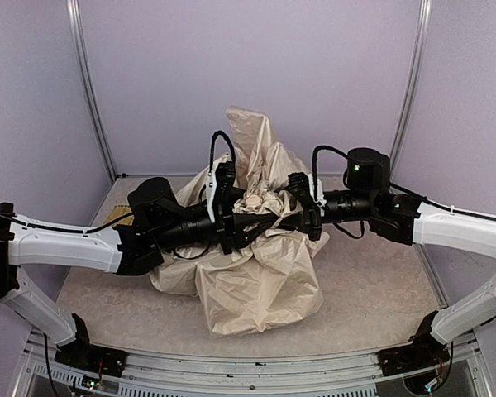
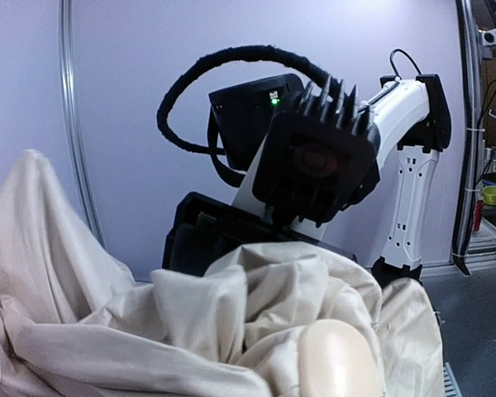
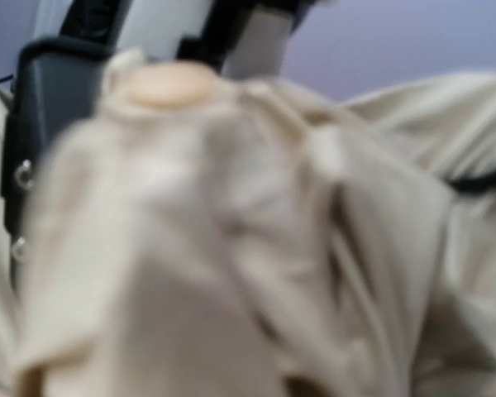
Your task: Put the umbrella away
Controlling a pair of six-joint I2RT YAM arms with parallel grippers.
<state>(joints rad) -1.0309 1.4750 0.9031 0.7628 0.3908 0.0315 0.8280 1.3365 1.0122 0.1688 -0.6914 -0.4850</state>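
- Bases: left arm base [image 1: 87,356] at lower left and right arm base [image 1: 413,360] at lower right of the top view, both on the near rail.
- Table [image 1: 372,289] has a speckled beige surface. The umbrella [image 1: 256,281] lies centre frame with its cream fabric loose and crumpled, one peak sticking up toward the back wall.
- Left gripper [image 1: 246,217] comes in from the left and right gripper [image 1: 288,217] from the right. Both are level, nose to nose in the middle of the bundle, above the table.
- Fingers of both are buried in fabric, so can't tell for either whether the jaws are open or clamped.
- Left wrist view: fabric fills the lower half, with the rounded beige handle [image 2: 339,360] at bottom, right of centre. The right arm [image 2: 405,165] and its black cable loop [image 2: 223,62] face the lens just behind.
- Right wrist view: blurred, fabric right against the lens, handle at upper left, dark gripper parts behind it.
- Lilac walls [image 1: 314,74] at the back.
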